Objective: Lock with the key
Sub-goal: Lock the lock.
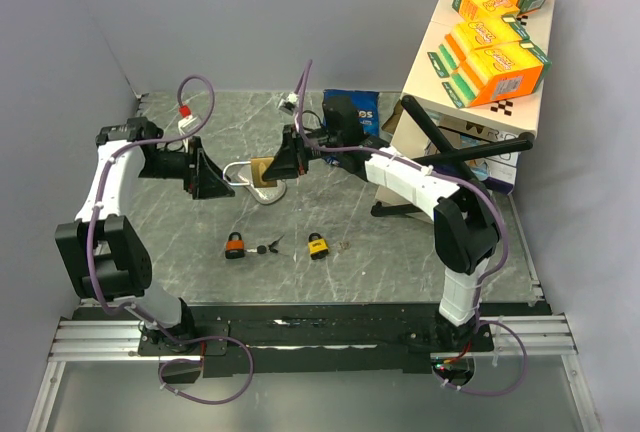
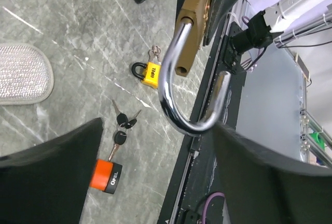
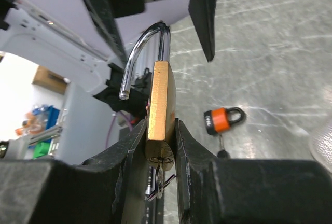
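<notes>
Padlock (image 3: 160, 105) over marbled grey table (image 1: 400, 262)

Grey marbled table (image 1: 420, 262) fills the scene, with plain pale walls (image 1: 240, 12) closing in on three sides under soft, even light. Back right, a white shelf (image 1: 425, 77) carries orange boxes (image 1: 505, 67) — and a metal rail (image 1: 95, 337) runs along the near edge.

A robotics lab cell: plain grey partition walls (image 1: 250, 12), aluminium mounting rails (image 1: 95, 337), looped purple cables (image 1: 211, 97).
</notes>
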`<state>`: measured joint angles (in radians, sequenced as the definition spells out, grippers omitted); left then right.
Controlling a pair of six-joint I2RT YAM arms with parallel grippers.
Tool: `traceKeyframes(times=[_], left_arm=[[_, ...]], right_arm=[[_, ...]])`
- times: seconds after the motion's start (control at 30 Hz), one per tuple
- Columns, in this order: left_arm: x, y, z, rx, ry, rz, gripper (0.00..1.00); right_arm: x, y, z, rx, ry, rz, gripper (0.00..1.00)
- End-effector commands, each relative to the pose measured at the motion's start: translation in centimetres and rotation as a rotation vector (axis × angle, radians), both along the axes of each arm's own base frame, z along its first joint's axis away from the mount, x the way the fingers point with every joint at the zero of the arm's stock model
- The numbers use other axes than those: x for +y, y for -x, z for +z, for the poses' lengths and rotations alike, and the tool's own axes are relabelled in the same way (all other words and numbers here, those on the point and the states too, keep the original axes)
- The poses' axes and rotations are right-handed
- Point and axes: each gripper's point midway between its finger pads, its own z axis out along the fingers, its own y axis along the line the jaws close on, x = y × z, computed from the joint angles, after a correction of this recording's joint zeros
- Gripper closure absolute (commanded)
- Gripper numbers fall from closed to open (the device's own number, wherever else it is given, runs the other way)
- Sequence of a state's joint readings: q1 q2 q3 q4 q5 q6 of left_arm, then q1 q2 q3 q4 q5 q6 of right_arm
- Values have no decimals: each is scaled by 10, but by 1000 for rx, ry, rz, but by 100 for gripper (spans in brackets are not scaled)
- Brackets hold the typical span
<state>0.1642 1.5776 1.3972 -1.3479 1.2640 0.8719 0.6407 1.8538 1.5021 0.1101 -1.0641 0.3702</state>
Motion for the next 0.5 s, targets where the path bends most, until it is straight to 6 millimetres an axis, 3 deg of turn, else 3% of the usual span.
traceKeyframes(times=[0.0, 0.13, 0.3, 0.47], left_arm=[[-11, 7, 20, -102, 39, -38, 19], [-14, 9, 24, -95, 73, -43, 35], [-19, 18, 15, -114, 20, -82, 40], [-20, 15, 14, -150, -35, -85, 54]], right_arm=[[-1, 8, 59, -104, -144, 80, 100], [0, 11, 57, -121, -134, 84, 100], [-3, 12, 56, -132, -130, 83, 100], [-3, 14, 58, -129, -136, 91, 100]])
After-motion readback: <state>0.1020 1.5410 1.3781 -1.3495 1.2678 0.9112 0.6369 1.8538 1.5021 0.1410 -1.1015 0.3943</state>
